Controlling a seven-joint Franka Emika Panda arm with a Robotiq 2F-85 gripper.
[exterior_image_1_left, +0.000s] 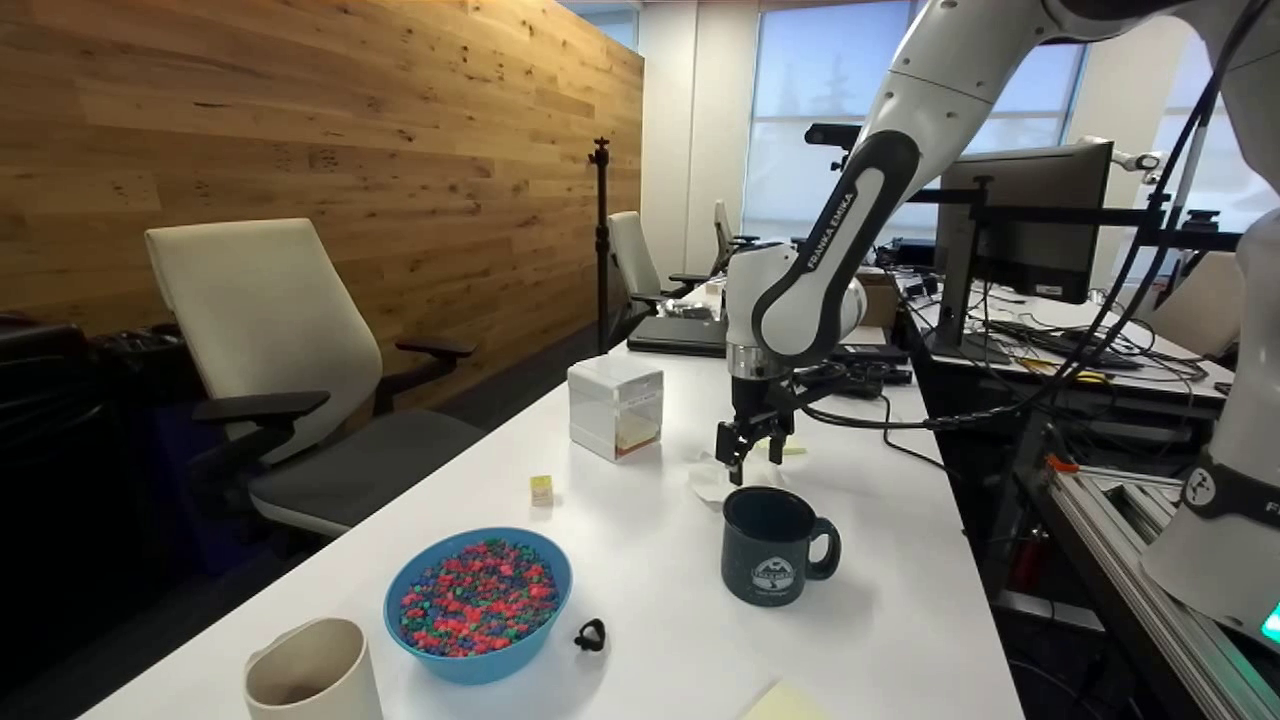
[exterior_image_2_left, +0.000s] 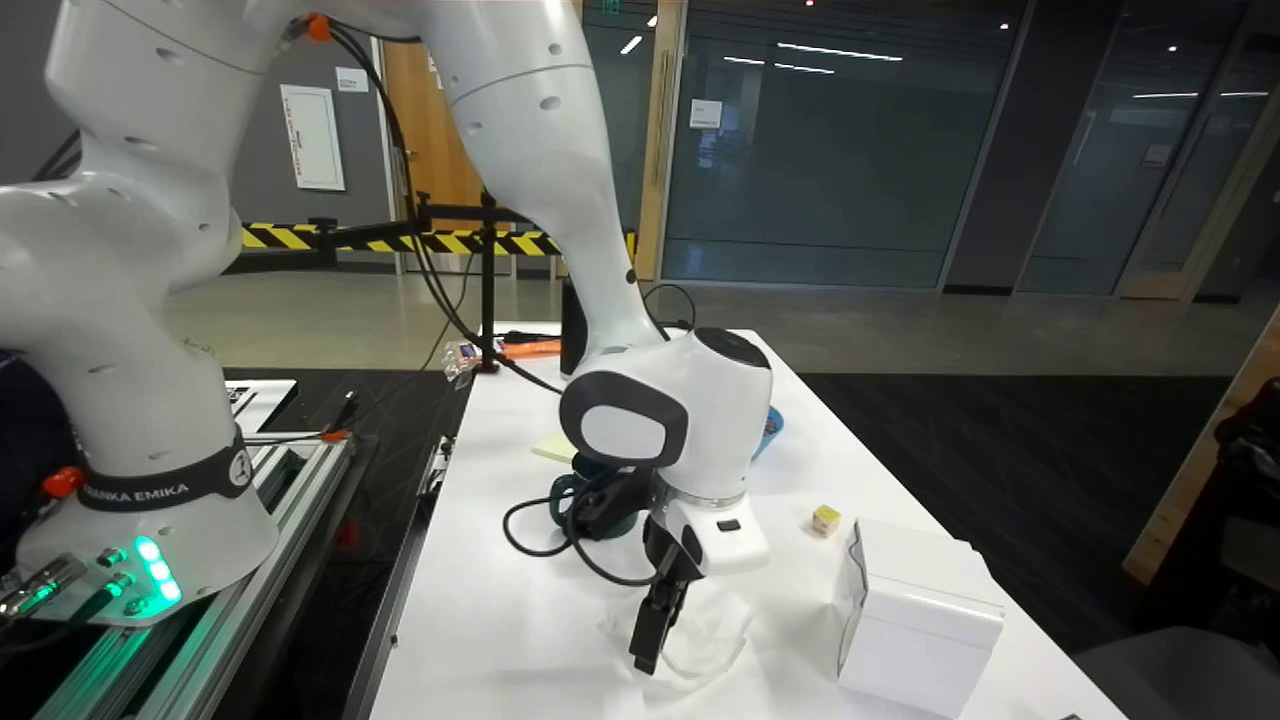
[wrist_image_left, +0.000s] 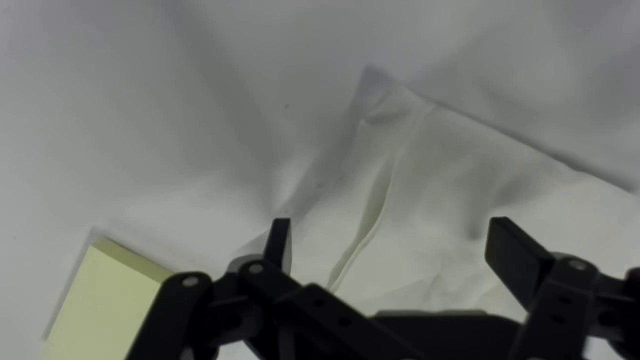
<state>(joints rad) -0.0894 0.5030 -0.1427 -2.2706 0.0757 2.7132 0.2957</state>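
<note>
The gripper (wrist_image_left: 389, 242) hangs over the white napkin (wrist_image_left: 430, 200), jaws spread wide. In the wrist view a yellow notepad (wrist_image_left: 105, 300) lies between eight and nine o'clock. In an exterior view the mug (exterior_image_1_left: 752, 560) stands close at five, the box (exterior_image_1_left: 612, 405) across a gap at ten, the table's edge (exterior_image_1_left: 955, 520) well off at three.

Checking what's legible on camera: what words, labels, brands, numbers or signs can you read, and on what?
"FRANKA EMIKA": robot arm, exterior view.
"RANKA EMIKA", first letter unclear: robot base, exterior view.
Too small or blurred to read: mug badge, box label, monitor sticker, glass-wall sign, wall notice, red-lettered wall panel.
</note>
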